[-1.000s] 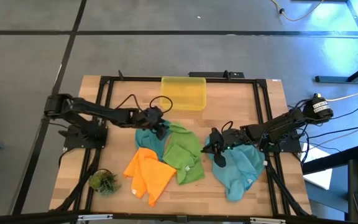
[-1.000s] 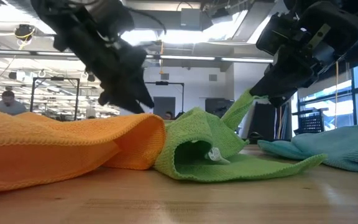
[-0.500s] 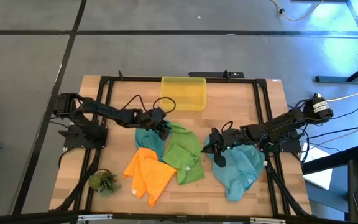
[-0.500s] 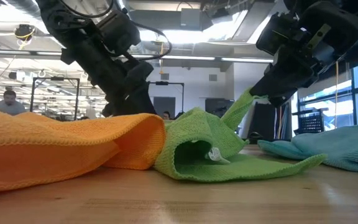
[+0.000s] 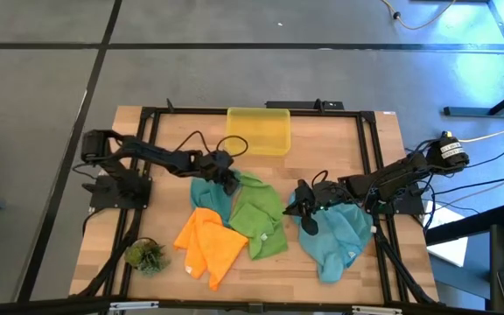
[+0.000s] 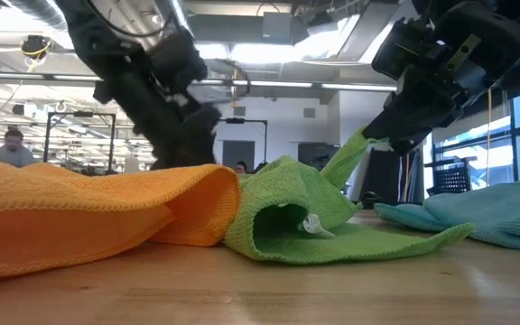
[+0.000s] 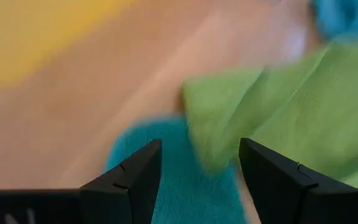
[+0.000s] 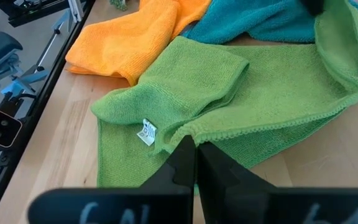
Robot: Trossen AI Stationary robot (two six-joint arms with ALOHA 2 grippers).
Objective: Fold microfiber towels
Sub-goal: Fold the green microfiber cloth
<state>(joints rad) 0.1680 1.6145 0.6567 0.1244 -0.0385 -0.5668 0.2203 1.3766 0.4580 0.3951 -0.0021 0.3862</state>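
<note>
The left gripper (image 5: 228, 178) is dropping lower and nudging in over the spot where the green towel (image 5: 258, 215) meets the teal towel (image 5: 208, 194) tucked under it; a second ago it was sitting higher in the low view, now it is sinking behind the orange towel (image 6: 79, 212). Its fingers (image 7: 124, 180) are standing apart with nothing between them, poised over the green edge and the teal cloth. The yellow bin (image 5: 258, 130) is the landmark: the left gripper is working just in front of it, the green towel is lying crumpled further in front, the orange towel is out to the left-front, and the second teal towel (image 5: 338, 239) is bunched to the right-front. The right gripper (image 5: 304, 213) is not shifting, parked at the green towel's right edge; its fingers (image 8: 182, 163) are pressed together, and a green corner seems lifted there in the low view, so likely pinching it. Judging by this, folding is barely starting: all four towels are unfolded, and the left is lining up a grab.
</note>
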